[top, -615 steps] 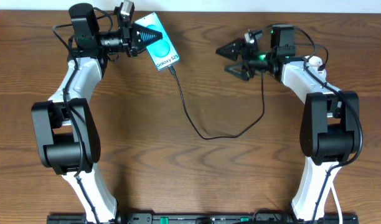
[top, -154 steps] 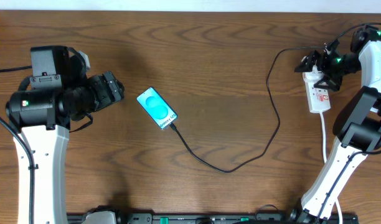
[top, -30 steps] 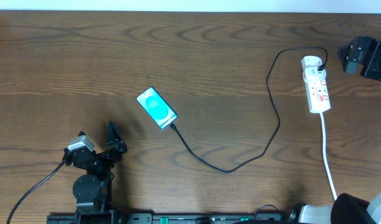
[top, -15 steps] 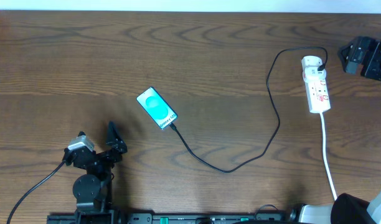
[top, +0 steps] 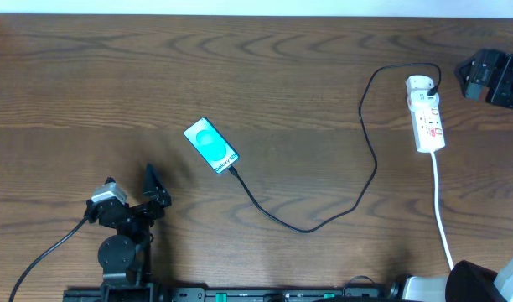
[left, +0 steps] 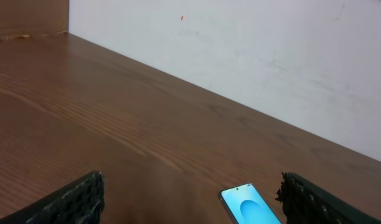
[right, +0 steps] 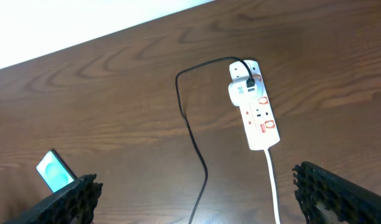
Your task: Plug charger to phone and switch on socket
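Note:
The phone lies flat near the table's middle with its teal screen up, and shows again in the left wrist view. The charger, a thin black cable, meets the phone's lower end, loops right and rises to a plug on the round end of the socket. This white strip lies at the far right. My left gripper is folded low at the front left, open and empty, its fingers wide apart. My right gripper hovers high, open, holding nothing.
The socket's white cord runs toward the front edge. The right arm's black end sits at the right edge beside the socket. A white wall borders the table's far side.
Nothing moved over the last second. Compared with the oldest frames, both arms have drawn back from the phone and the socket, and the phone now lies nearer the middle.

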